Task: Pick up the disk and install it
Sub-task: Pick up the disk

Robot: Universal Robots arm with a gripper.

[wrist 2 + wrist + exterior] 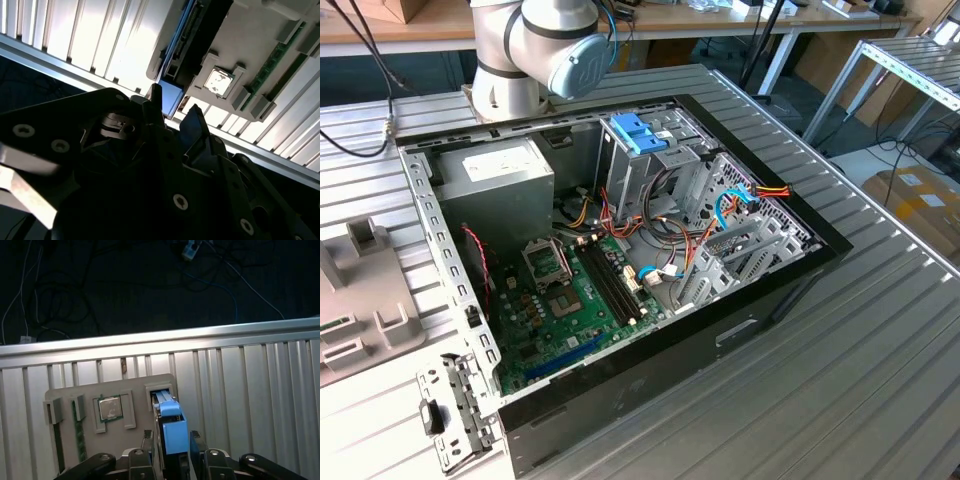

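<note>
Ribbed aluminium worktop [880, 330] carries open black computer case [650, 388] in exterior view, grey tray [360, 300] at exterior view's left. In both wrist views tray holds chip [109, 407] and memory sticks [77, 435]. Black tool [171, 445] part open over disk [170, 417], one finger to each side. Disk on edge, blue strip on top, far end at tray slot beside chip.
</note>
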